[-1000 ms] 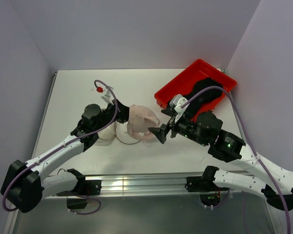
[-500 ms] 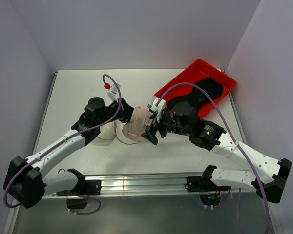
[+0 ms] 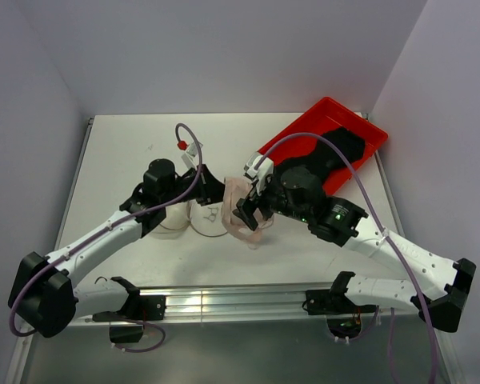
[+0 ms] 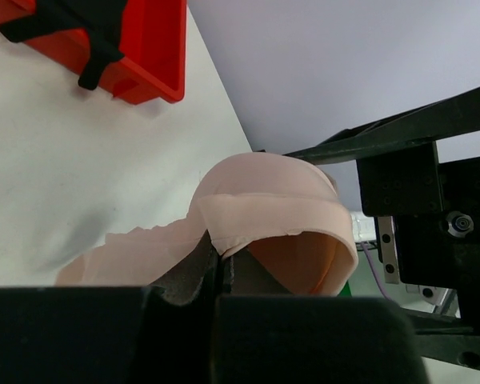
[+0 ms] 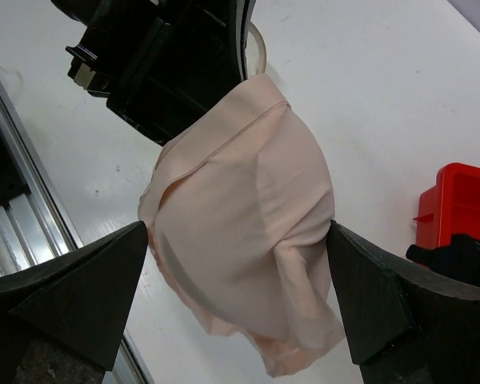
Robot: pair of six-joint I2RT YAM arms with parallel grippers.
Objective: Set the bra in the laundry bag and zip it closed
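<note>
The pale pink bra [image 3: 244, 216] hangs above the table, pinched at its upper edge by my shut left gripper [image 3: 218, 190]. The left wrist view shows the fabric [image 4: 264, 216] caught between the left gripper's [image 4: 218, 268] closed fingers. My right gripper [image 3: 251, 211] is open and straddles the hanging bra [image 5: 240, 224], one finger [image 5: 88, 280] on each side of the cup. The white mesh laundry bag [image 3: 206, 222] lies on the table under the left wrist, partly hidden by that arm; its round rim [image 5: 260, 48] peeks out behind the left gripper.
A red plastic tray [image 3: 284, 148] with a dark garment [image 3: 336, 150] in it stands at the back right, close behind the right arm. Grey walls close in the table on three sides. A metal rail [image 3: 240, 302] runs along the near edge.
The right gripper moved slightly left and now brackets the bra. The left gripper shifted slightly right, and the bra hangs lower and further right.
</note>
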